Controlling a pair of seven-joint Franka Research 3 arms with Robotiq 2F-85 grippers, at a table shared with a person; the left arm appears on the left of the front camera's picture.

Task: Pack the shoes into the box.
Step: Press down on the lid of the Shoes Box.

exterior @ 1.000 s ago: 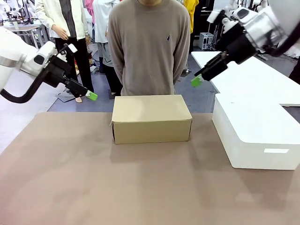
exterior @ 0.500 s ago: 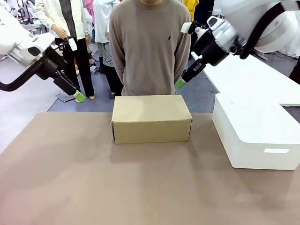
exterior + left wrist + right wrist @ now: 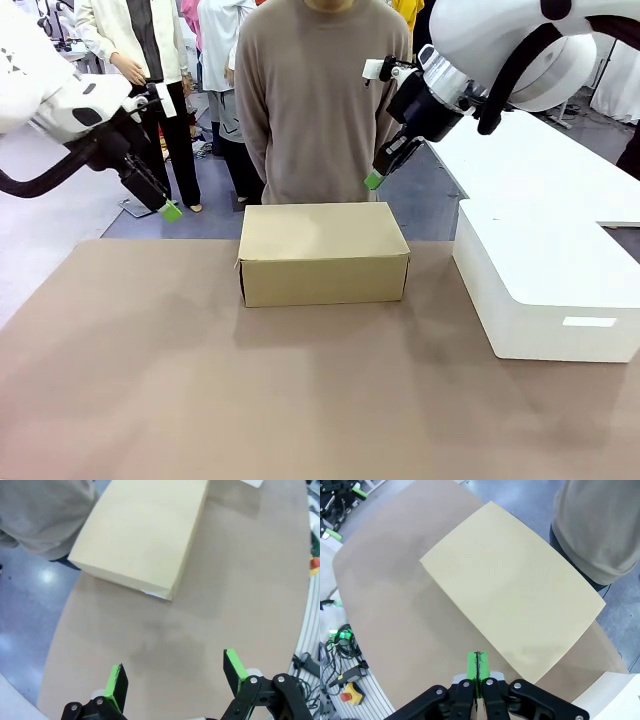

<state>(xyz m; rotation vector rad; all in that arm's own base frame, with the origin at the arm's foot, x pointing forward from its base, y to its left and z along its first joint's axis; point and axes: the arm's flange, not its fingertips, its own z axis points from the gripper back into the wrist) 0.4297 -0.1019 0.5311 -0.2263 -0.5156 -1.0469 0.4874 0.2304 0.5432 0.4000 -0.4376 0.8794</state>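
Observation:
The tan cardboard box (image 3: 323, 253) stands closed at the far middle of the table, right in front of a person in a grey-brown sweater (image 3: 320, 100). Seen from above, the box (image 3: 142, 532) (image 3: 512, 587) has a plain flat lid. The shoes are out of view. My left gripper (image 3: 171, 210) hangs in the air to the left of the box, above the table's far left corner; its green-padded fingers (image 3: 116, 686) stand wide open with nothing between them. My right gripper (image 3: 373, 181) hovers above the box's far right corner, its pads (image 3: 477, 666) pressed together on nothing.
A large white plastic box (image 3: 545, 285) takes up the right side of the table. The brown tabletop (image 3: 300, 390) spreads wide in front of the cardboard box. Other people stand farther back on the left.
My right gripper swung left from beside the white box to above the cardboard box's far right corner and shut. My left gripper drew a little left and opened wider.

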